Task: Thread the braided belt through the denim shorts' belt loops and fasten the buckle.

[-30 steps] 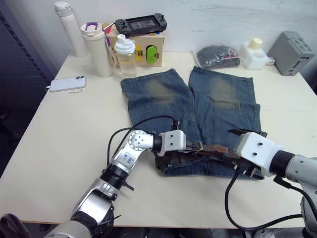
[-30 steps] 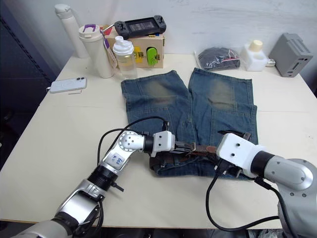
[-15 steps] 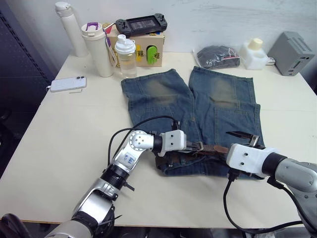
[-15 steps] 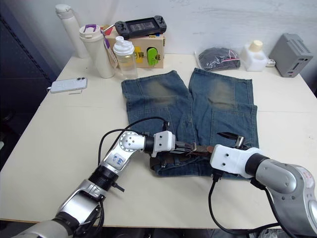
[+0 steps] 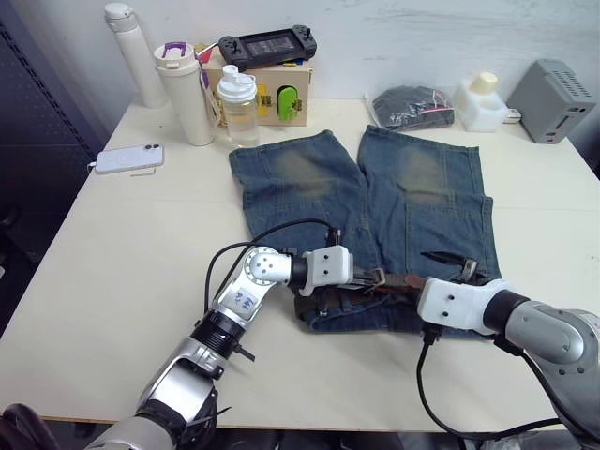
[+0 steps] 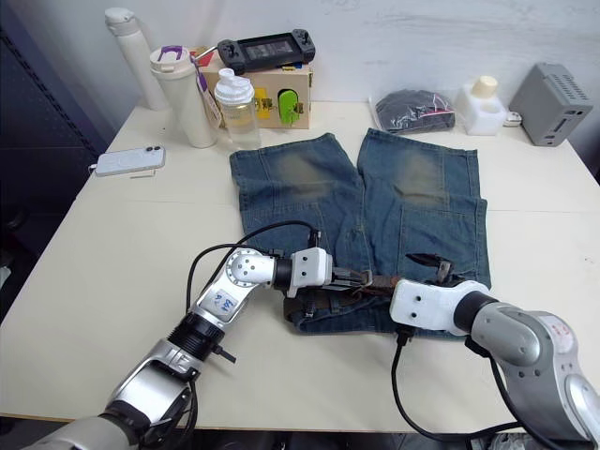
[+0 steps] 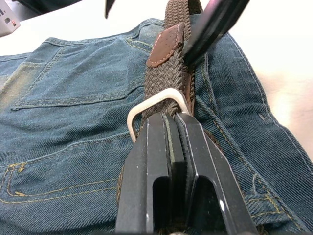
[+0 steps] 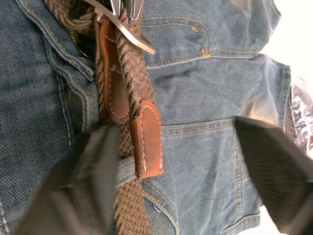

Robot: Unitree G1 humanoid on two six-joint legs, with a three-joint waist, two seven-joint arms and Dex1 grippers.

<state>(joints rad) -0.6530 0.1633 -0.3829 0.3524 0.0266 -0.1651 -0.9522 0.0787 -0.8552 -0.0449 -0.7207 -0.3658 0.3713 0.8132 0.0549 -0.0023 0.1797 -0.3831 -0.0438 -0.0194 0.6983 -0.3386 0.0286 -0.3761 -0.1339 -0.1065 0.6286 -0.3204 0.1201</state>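
The denim shorts [image 5: 375,187] lie flat mid-table, waistband toward me. Along that waistband runs the braided belt [image 5: 405,281]. My left gripper [image 5: 364,277] is shut on the belt right at the silver buckle [image 7: 156,104], its fingers [image 7: 166,166] pinching the strap. One tan leather end tab [image 8: 146,139] lies over the strap. My right gripper [image 5: 448,264] is open, its fingers [image 8: 90,183] spread wide on either side of that tab, low over the denim. The belt loops are too small to make out.
Along the table's back edge stand a white flask [image 5: 131,52], two bottles [image 5: 187,94], a box [image 5: 277,98] with a game controller on top, a dark bundle in a bag [image 5: 412,105], a white jug [image 5: 480,98] and a grey device [image 5: 553,98]. A phone [image 5: 128,157] lies on the left.
My right gripper has shifted left along the waistband toward the belt's end tab. The left gripper has stayed where it was, still holding the belt.
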